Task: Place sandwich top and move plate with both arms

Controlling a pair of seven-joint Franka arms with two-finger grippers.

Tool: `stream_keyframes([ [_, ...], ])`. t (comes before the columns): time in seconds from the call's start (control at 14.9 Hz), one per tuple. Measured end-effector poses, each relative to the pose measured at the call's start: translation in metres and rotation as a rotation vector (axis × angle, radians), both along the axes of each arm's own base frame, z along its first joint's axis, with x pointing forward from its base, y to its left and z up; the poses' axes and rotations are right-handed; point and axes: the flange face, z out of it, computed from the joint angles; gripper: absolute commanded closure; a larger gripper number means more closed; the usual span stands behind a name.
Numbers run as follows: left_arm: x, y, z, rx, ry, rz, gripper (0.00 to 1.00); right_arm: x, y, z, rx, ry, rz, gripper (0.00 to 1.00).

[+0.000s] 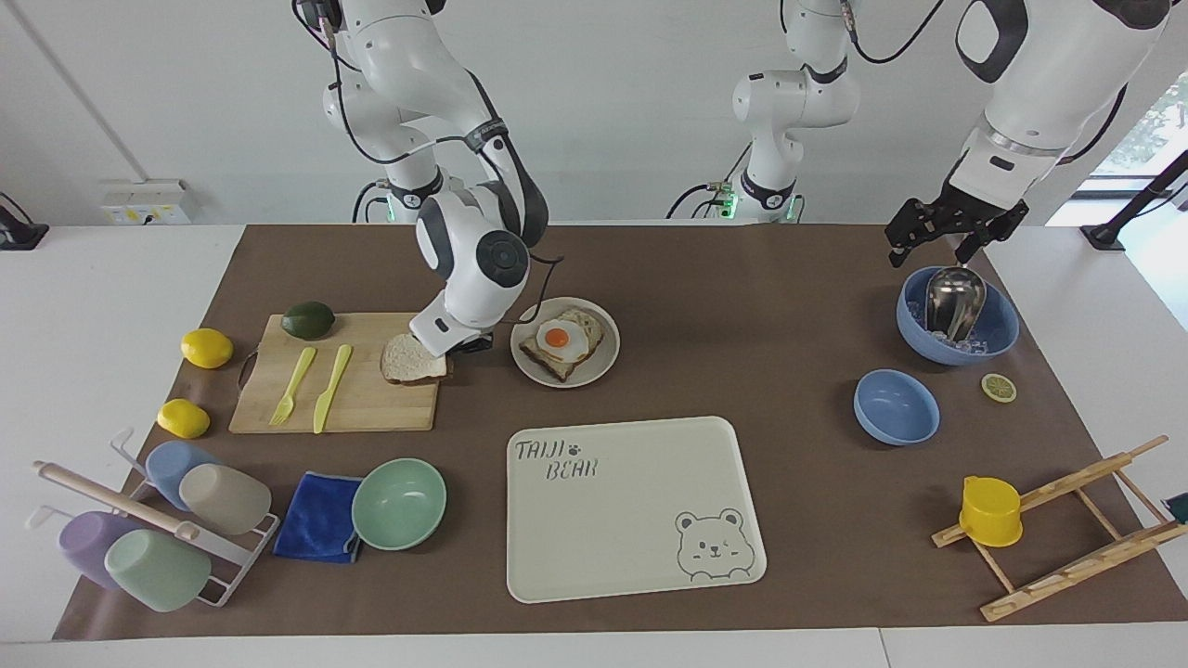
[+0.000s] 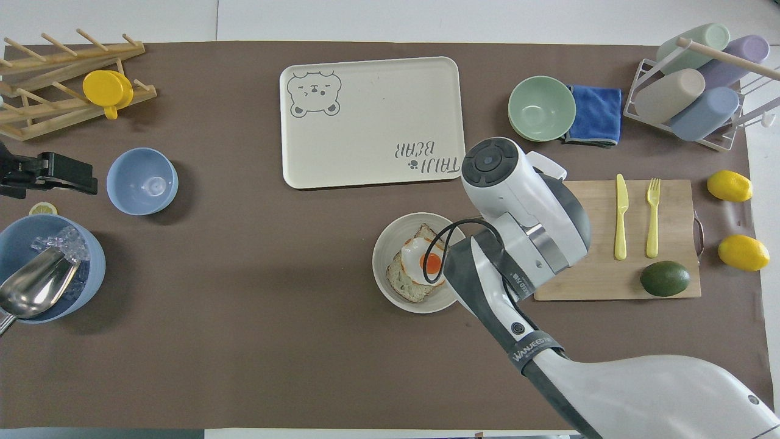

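Note:
The sandwich top [image 1: 411,360], a pale speckled bread slice with a brown crust, hangs just over the end of the wooden cutting board [image 1: 353,399] beside the plate. My right gripper [image 1: 457,346] is shut on its edge. In the overhead view the right arm's wrist hides both. The round beige plate [image 1: 605,364] [image 2: 382,288] sits beside the board and carries a toast slice with a fried egg [image 1: 560,340] [image 2: 420,268]. My left gripper [image 1: 949,232] [image 2: 49,174] waits open over the table by the blue bowl with a metal scoop [image 1: 956,315].
A yellow fork and knife [image 1: 324,403] and an avocado [image 1: 307,318] lie on the board. The cream bear tray [image 1: 640,520] lies farther from the robots than the plate. A mint bowl [image 1: 399,503], blue cloth, cup rack, lemons, small blue bowl [image 1: 896,406] and wooden rack surround them.

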Motion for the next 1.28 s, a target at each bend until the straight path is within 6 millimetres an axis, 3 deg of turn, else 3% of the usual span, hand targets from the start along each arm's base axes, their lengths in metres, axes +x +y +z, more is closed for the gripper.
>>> stream_keyframes([
  [0.27,0.0,0.002,0.0,0.0,0.0,0.004,0.0,0.0,0.065,0.06,0.054,0.029,0.021,1.0],
  [0.4,0.0,0.002,0.0,0.0,0.0,0.004,0.0,-0.008,0.101,0.068,0.082,0.008,0.025,1.0],
  [0.61,0.0,0.002,0.0,0.0,0.0,0.004,0.0,-0.016,0.132,0.059,0.142,-0.02,-0.018,1.0],
  [0.87,0.0,0.003,0.0,0.0,0.0,0.005,0.0,-0.011,0.147,0.037,0.223,-0.05,-0.075,1.0],
  [1.08,0.0,0.003,-0.002,0.0,0.005,0.005,0.0,-0.018,0.158,0.02,0.253,-0.076,-0.07,1.0],
  [1.28,-0.001,0.003,-0.004,0.001,0.009,0.005,0.0,-0.03,0.175,0.016,0.273,-0.087,-0.058,1.0],
])
